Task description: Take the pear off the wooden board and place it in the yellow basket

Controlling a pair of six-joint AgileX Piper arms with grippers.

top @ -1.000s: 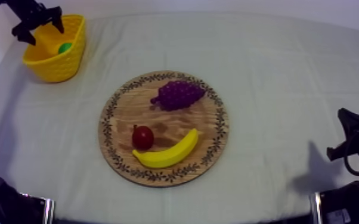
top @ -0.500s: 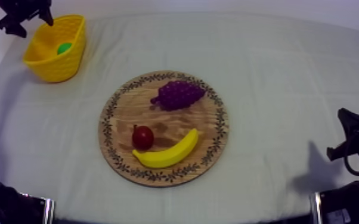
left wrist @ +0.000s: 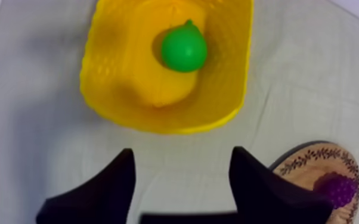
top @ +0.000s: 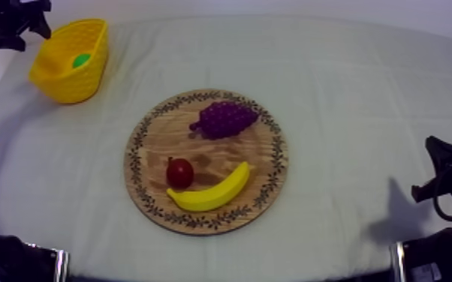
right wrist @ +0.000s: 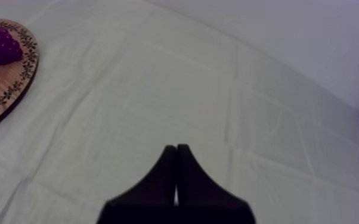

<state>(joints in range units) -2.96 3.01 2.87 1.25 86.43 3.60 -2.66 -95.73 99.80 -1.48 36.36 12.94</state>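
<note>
Left wrist view, nearest first: the left jaws stand apart with nothing between them, over the cloth-covered bench (left wrist: 39, 137) just short of the yellow basket (left wrist: 101, 89). Beyond them the pear (left wrist: 183, 49), green and glossy, lies on the basket's floor, so the task looks done.

Right wrist view: the right jaws lie pressed together as a narrow wedge over bare cloth, with the wooden board (right wrist: 0, 89) well off to one side.

Top view: the board carries a banana (top: 210, 195), a small red fruit (top: 179, 173) and a bunch of grapes (top: 224, 118), and the pear sits in the basket.

If it needed regrasping, the pear would probably feel light, hard and slippery. Its rounded belly, below the stem, seems the surest hold.
</note>
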